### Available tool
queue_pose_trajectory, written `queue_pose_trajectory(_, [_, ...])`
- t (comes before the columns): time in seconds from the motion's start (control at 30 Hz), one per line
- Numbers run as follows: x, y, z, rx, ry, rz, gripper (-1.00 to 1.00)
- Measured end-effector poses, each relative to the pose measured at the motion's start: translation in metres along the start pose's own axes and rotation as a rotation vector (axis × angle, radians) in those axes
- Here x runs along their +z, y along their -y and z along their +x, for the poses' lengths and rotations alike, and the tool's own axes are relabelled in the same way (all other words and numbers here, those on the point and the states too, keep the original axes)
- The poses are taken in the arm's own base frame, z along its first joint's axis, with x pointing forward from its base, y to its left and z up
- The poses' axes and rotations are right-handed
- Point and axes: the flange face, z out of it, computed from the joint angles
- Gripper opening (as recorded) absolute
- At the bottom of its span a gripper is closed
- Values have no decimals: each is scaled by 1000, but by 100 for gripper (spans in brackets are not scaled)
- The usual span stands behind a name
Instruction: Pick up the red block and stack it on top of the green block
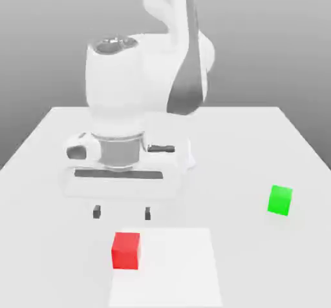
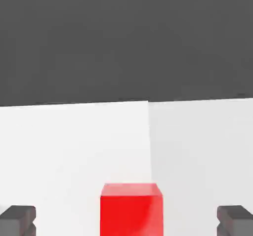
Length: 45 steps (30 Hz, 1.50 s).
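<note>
While my jaws hang wide apart above the bench (image 1: 58,139), the red block (image 1: 126,250) sits between and below them; next, descend and clamp, then carry to the green block (image 1: 280,200).

A: Any text, labels, nos. on screen?
B: Nothing legible. Red block (image 1: 126,250) – plain faces, no marks. Green block (image 1: 280,200) – same, blank.
A: Arm casing? Brand, serial?
B: White arm (image 1: 139,87), no logo or no. I can read. Table (image 1: 258,145) bare of signs too.
A: Hand view?
B: Red block (image 2: 131,209) close up, still unmarked. Fingers (image 2: 17,219) dark, no lettering.
</note>
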Motion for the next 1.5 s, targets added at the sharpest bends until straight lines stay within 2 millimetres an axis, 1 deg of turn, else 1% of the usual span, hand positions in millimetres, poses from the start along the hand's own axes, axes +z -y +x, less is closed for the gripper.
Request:
queue_pose_trajectory(0.17, [55, -3, -3, -2, 10, -9, 0])
queue_pose_trajectory(0.2, [63, -4, -4, -2, 10, -9, -100])
queue_pose_trajectory(0.37, [63, -4, -4, -2, 11, -10, -100])
queue_pose_trajectory(0.4, [66, -4, -4, -2, 11, -10, -100])
queue_pose_trajectory(0.43, [63, -4, -4, -2, 11, -10, -100])
queue_pose_trajectory(0.5, [47, -3, -3, -2, 11, -10, -100])
queue_pose_trajectory(0.63, [8, 0, -5, -14, 11, -8, -100])
queue_pose_trajectory(0.7, [-2, 35, -40, -180, 17, 0, -100])
queue_pose_trajectory(0.8, [-13, 83, -108, -482, 26, 13, -100])
queue_pose_trajectory(0.83, [-15, 95, -131, -581, 28, 16, -100])
queue_pose_trajectory(0.9, [-21, 111, -176, -768, 31, 20, -100])
queue_pose_trajectory(0.97, [-26, 121, -217, -947, 32, 22, -100])
queue_pose_trajectory(1.07, [-32, 126, -279, -1207, 30, 21, -100])
queue_pose_trajectory(1.13, [-35, 124, -321, -1381, 28, 16, -100])
queue_pose_trajectory(1.2, [-38, 117, -361, -1556, 23, 9, -100])
queue_pose_trajectory(1.23, [-35, 113, -380, -1635, 19, 4, -100])
queue_pose_trajectory(1.27, [-29, 112, -388, -1675, 16, 1, -100])
queue_pose_trajectory(1.3, [-22, 111, -393, -1694, 13, -1, -100])
queue_pose_trajectory(1.43, [12, 110, -396, -1710, 12, -2, -100])
queue_pose_trajectory(1.47, [21, 109, -396, -1711, 14, -1, 100])
queue_pose_trajectory(1.5, [21, 109, -396, -1711, 14, -1, 100])
